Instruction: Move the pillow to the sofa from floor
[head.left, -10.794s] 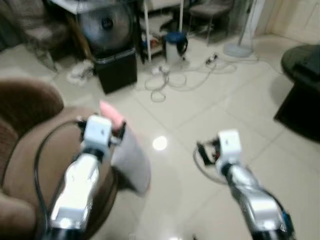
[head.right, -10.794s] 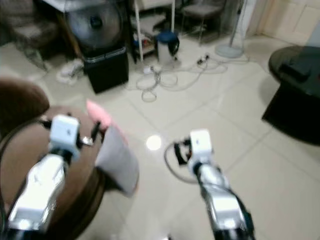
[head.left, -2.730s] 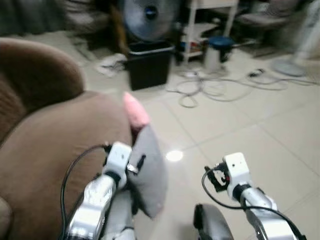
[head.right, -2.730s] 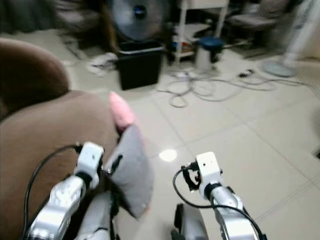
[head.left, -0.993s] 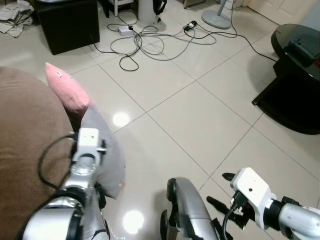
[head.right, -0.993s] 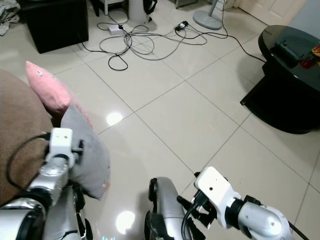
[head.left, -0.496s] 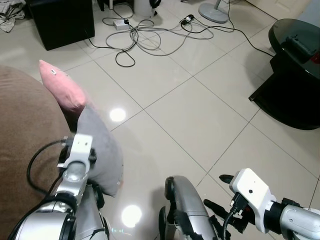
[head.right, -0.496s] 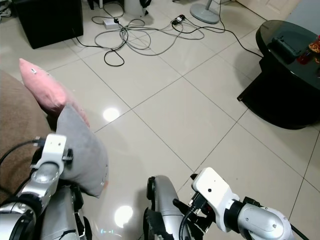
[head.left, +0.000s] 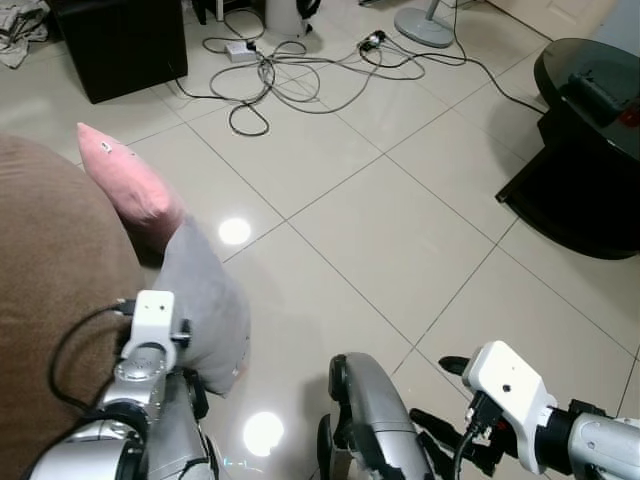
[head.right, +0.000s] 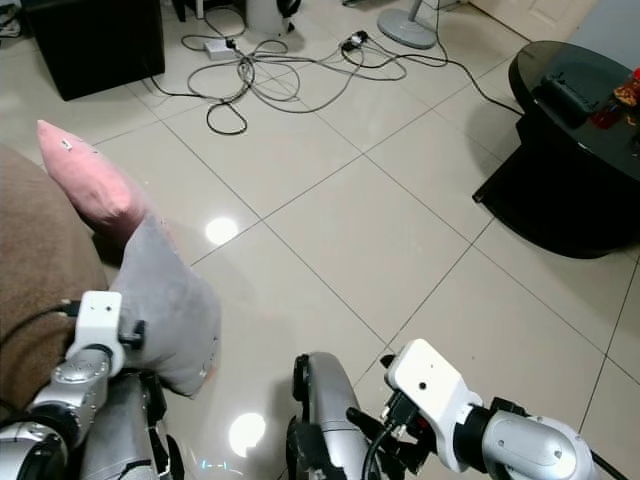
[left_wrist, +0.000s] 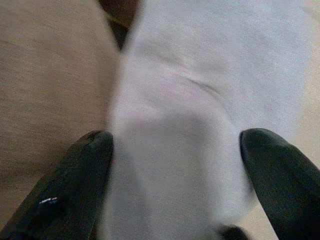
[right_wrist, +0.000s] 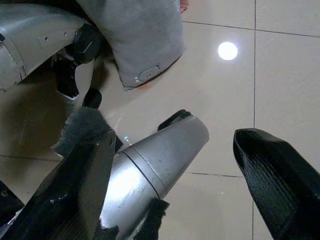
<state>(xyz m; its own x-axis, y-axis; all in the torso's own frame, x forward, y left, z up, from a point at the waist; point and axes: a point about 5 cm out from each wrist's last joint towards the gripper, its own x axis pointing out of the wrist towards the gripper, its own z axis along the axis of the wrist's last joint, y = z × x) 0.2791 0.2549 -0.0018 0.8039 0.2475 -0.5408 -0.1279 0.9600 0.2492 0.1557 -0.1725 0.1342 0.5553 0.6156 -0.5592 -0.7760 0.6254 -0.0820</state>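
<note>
From my head I see the grey pillow standing on its edge against the side of the brown sofa, with its lower corner hanging near the tiled floor, and a pink pillow is wedged just behind it against the same sofa. My left gripper is low beside the grey pillow; the head views hide its fingers behind the white wrist block, but my left wrist view shows them clearly: the two black fingers stand spread apart with the pale fabric of the pillow between them, and the brown sofa surface is just beside one finger. I cannot tell if the fingers press the fabric. My right gripper is low at my right side, its fingers wide apart over the floor, holding nothing; between them this wrist view shows one silver leg of mine and, further, the bottom corner of the grey pillow. Around me there is a tangle of cables on the tiles, a black box to the left of it, a fan base, and a dark round table at my right.
</note>
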